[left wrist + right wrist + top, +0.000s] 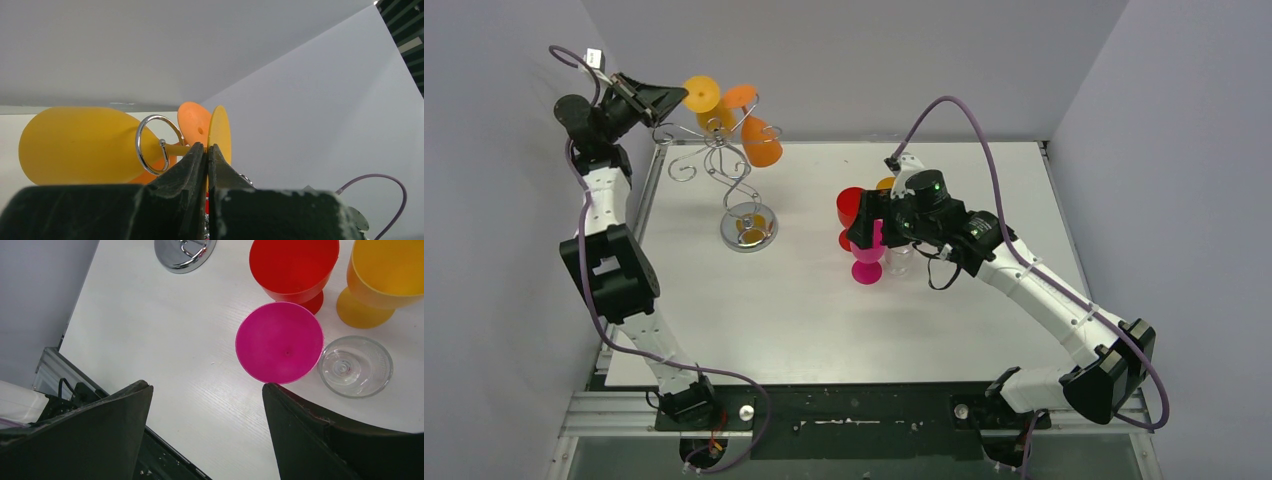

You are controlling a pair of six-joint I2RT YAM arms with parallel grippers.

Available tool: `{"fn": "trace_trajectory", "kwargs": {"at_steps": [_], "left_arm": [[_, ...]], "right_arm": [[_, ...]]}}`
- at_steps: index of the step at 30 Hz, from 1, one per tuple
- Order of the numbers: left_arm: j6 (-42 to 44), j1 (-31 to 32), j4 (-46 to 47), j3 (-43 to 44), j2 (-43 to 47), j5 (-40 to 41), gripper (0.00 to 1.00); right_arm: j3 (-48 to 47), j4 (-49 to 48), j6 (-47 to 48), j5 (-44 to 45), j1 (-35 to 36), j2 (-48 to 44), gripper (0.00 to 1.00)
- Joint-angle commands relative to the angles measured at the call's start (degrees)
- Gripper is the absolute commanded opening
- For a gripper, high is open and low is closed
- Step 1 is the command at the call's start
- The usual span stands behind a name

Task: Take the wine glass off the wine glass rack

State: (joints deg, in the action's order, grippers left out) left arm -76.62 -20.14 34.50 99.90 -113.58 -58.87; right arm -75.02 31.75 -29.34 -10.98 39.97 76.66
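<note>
Yellow wine glass hangs on the wine glass rack beside one orange glass, stem near level, foot toward the left end effector pinching it. Right end effector gapes empty above four standing glasses.

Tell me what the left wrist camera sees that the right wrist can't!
Only left wrist: the shut left gripper nipping a yellow glass by its foot, the rack's ring, an orange glass behind. Only right wrist: the open right gripper over a pink glass, red glass, amber glass and clear glass standing on the table, plus the rack's base. Both: bits of the rack.
</note>
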Motion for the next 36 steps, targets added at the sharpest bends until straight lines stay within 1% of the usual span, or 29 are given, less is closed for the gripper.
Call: {"fn": "trace_trajectory", "kwargs": {"at_steps": [1,8,14,18,24,30,36], "left_arm": [[0.86,-0.79,-0.22,0.38,3.77,-2.95,0.00],[0.73,-2.01,-0.18,-0.52,4.46,-4.42,0.00],[-3.11,-3.86,4.92,-2.05,4.21,-6.23,0.00],[-3.80,-4.46,6.09,-2.39,4.41,-6.64,0.00],[-5.95,-5.14,8.83,-2.78,4.46,-5.79,0.00],[-11.26,-7.74,17.09,-4.88,5.44,-4.11,0.00],[-11.21,-10.47,18.37,-7.43,8.22,-2.19,0.00]], "right_arm": [[-0.07,-2.04,-0.72,0.08,0.51,-0.59,0.84],[0.22,-1.86,-0.63,0.35,0.60,-0.80,0.83],[0.42,-2.09,-0.79,0.10,0.55,-0.65,0.84],[0.42,-2.38,-1.01,-0.07,0.51,-0.49,0.84],[0.36,-2.31,-1.11,-0.10,0.65,-0.29,0.84],[0.36,-2.30,-1.02,0.13,0.64,-0.38,0.84],[0.31,-2.56,-0.98,-0.33,0.84,0.10,0.84]]}}
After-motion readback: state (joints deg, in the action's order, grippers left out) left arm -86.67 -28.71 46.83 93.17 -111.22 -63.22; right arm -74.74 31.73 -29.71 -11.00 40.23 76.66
